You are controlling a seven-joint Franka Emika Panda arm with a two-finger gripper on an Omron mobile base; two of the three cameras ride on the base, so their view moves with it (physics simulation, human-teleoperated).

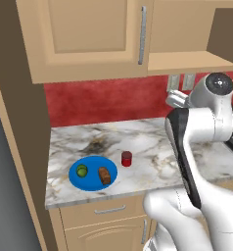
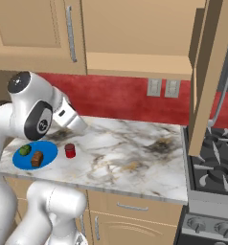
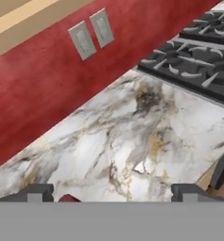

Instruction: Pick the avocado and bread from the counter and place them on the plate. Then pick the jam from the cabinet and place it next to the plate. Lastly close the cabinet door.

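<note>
gripper (image 3: pixel 112 190) – fingers wide apart, holding nothing, over counter (image 3: pixel 132 136) | avocado (image 1: pixel 82 170), bread (image 1: pixel 104 175) on plate (image 1: pixel 92 185) | jam (image 1: pixel 127 158) just beside plate – cabinet door (image 2: pixel 209 72) open

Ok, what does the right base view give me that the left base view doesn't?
Right base view: the cabinet door standing open at the right, and the stove with its burners and knobs beside the counter.

Left base view: the tall brown panel at the counter's left end.

Both: the counter, the plate with the avocado and bread on it, the jam upright just beside the plate, the red backsplash and the closed upper cabinet.
</note>
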